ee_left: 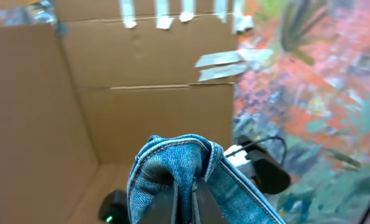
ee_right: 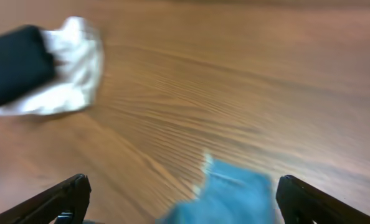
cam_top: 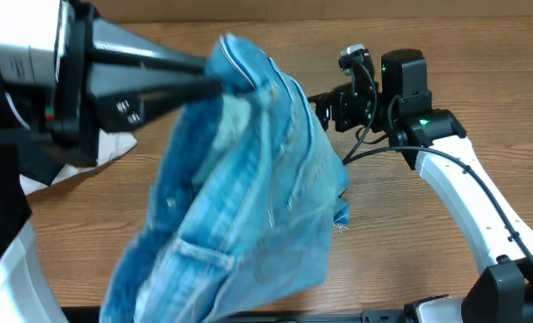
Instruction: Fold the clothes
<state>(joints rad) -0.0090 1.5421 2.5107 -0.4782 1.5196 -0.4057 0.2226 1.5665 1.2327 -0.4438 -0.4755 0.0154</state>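
Left end effector (ee_left: 185, 190) clamped on jeans (cam_top: 249, 197), held high; cloth hangs over desk (ee_right: 247, 87), hiding much of it from overhead. Right end effector (ee_right: 184, 200) spread apart above a hem. White garment (ee_right: 73, 68) touching black garment (ee_right: 14, 65), far left

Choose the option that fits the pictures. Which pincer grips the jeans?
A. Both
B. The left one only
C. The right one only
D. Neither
B: the left pincer is shut on a bunched fold of the jeans and holds it up, while the right pincer stands wide open and clamps nothing.
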